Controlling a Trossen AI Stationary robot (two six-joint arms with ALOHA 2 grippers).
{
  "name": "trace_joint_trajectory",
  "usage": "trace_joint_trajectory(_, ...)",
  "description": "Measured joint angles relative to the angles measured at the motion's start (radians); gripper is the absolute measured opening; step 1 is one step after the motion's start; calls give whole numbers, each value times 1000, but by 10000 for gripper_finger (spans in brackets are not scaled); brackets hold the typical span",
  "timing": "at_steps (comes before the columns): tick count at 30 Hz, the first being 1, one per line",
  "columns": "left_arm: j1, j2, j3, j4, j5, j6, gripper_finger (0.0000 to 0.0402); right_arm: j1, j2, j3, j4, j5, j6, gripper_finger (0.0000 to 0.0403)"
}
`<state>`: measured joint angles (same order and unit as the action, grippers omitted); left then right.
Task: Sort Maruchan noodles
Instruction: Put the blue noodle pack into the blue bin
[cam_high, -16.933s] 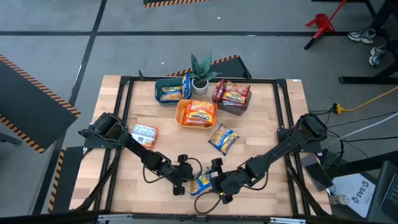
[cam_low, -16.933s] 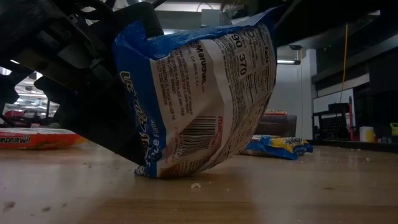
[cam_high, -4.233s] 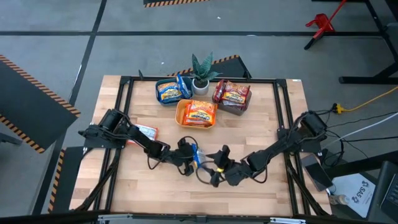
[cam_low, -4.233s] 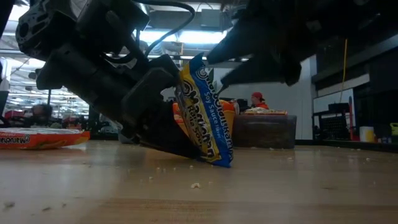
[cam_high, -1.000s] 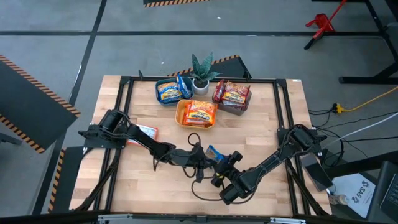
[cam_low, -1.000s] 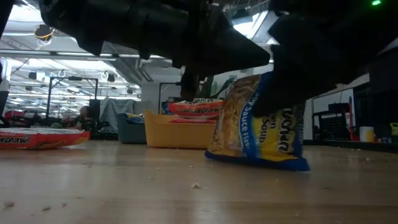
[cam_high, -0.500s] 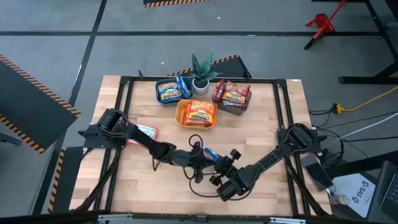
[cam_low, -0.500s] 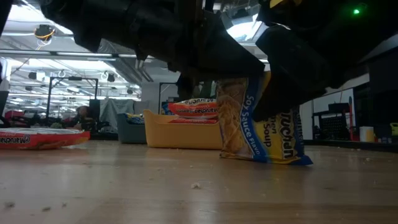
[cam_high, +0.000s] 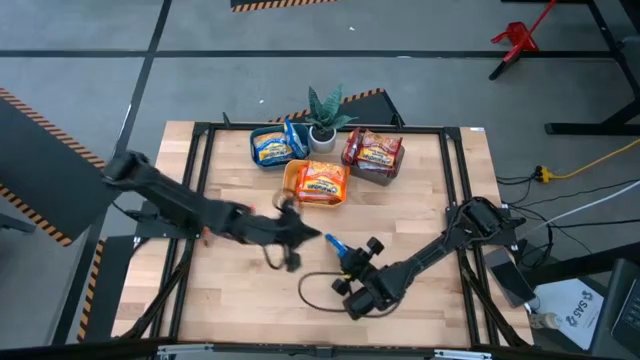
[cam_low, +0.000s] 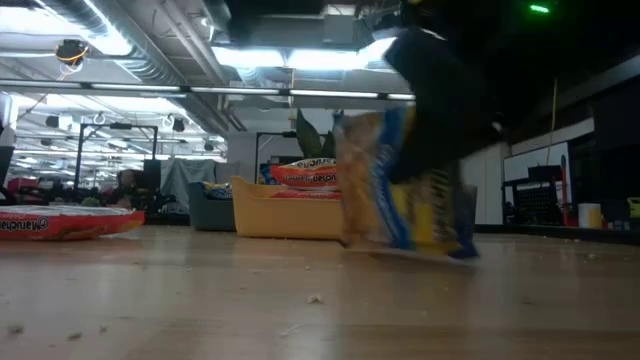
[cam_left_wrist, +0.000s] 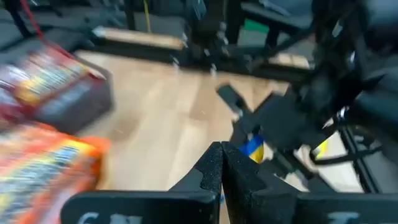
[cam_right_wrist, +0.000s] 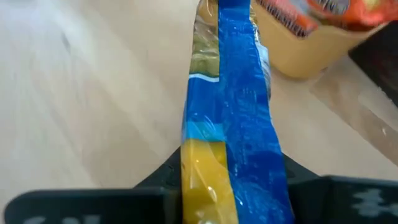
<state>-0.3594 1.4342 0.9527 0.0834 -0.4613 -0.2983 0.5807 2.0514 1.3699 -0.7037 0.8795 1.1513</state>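
Note:
A blue-and-yellow Maruchan noodle packet (cam_high: 333, 244) stands on edge near the table's middle, and my right gripper (cam_high: 345, 258) is shut on it. The low view shows it blurred (cam_low: 400, 190). My left gripper (cam_high: 306, 236) hangs shut just left of it, raised off the table and holding nothing; its closed fingertips (cam_left_wrist: 222, 154) point toward the packet (cam_left_wrist: 253, 147). An orange packet (cam_low: 60, 222) lies flat on the table's left side. More packets fill the teal bin (cam_high: 270, 147), the orange bin (cam_high: 315, 184) and the grey bin (cam_high: 375, 153). My right gripper pinches the packet's two flat faces (cam_right_wrist: 233, 158) between its two fingers, with the thin sealed edge facing the wrist camera. The fingers slant down from the table's near right. The packet stands upright on its edge; whether its lower edge touches the wood I cannot tell.
A potted plant (cam_high: 322, 115) stands between the teal and grey bins at the far edge. A black cable (cam_high: 315, 290) loops on the wood near the right arm. Bare wood lies along the near edge and at the right side.
My left gripper has risen and moved toward the table's far side, staying shut. The packet stays in my right gripper, which has closed on it, and has shifted toward the table's far side while standing on edge.

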Motion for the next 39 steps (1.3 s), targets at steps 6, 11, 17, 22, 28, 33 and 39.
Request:
trace_joint_trajectory(6, -40, -320, 0, -134, -114, 81, 0, -84, 0, 108, 56, -3, -164, 86)
trace_joint_trajectory(11, -91, -542, 0, -192, -200, 130, 0, -186, 0, 223, 187, -74, -415, 86)
trace_joint_trajectory(17, -145, -720, 0, -235, -229, 167, 0, -355, 0, 296, 529, -235, -674, 86)
trace_joint_trajectory(22, -178, -811, 0, -237, -234, 187, 0, -523, 15, 297, 818, -359, -676, 86)
trace_joint_trajectory(28, -193, -867, 0, -315, -234, 182, 0, -660, 102, 309, 1072, -476, -531, 86)
trace_joint_trajectory(33, -193, -882, 0, -366, -247, 179, 0, -708, 204, 391, 1069, -394, -482, 86)
trace_joint_trajectory(39, -193, -880, 0, -392, -259, 178, 0, -760, 313, 568, 1012, -427, -448, 86)
